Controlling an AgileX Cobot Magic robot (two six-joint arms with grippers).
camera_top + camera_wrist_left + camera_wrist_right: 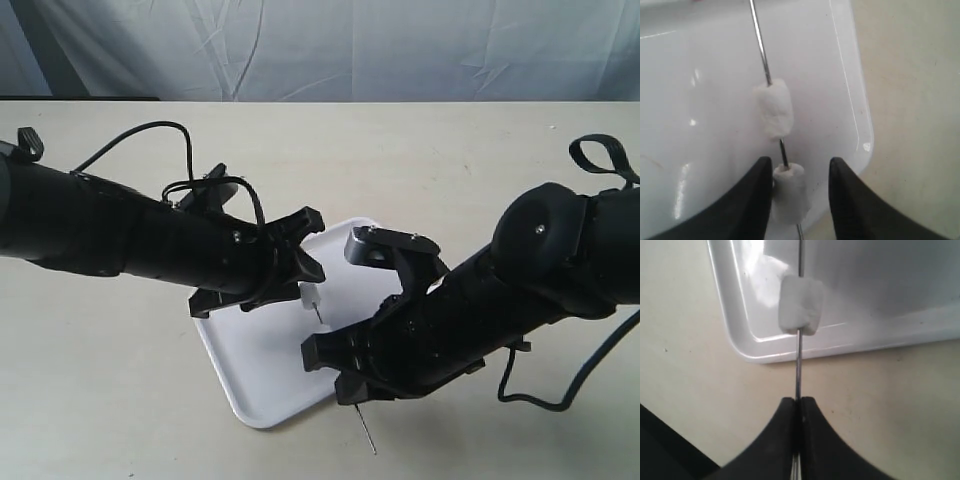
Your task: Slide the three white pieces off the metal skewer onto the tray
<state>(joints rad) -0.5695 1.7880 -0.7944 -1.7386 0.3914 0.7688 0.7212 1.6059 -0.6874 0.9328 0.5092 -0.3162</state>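
Metal skewer (799, 360), seemingly stiff and slick, sits clamped in right gripper (799, 401); left gripper (801, 162) stands open astride a likely soft white piece (788, 195), best pushed endwise

You have a plain beige table (430, 150) filling the view. One glossy white rectangular tray (255, 365) with rounded corners lies flat on it, just six o'clock of centre, turned at an angle.

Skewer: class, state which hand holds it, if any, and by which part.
The right hand is shut on the skewer, on its bare shaft. The left hand is open, straddling a piece, gripping nothing.
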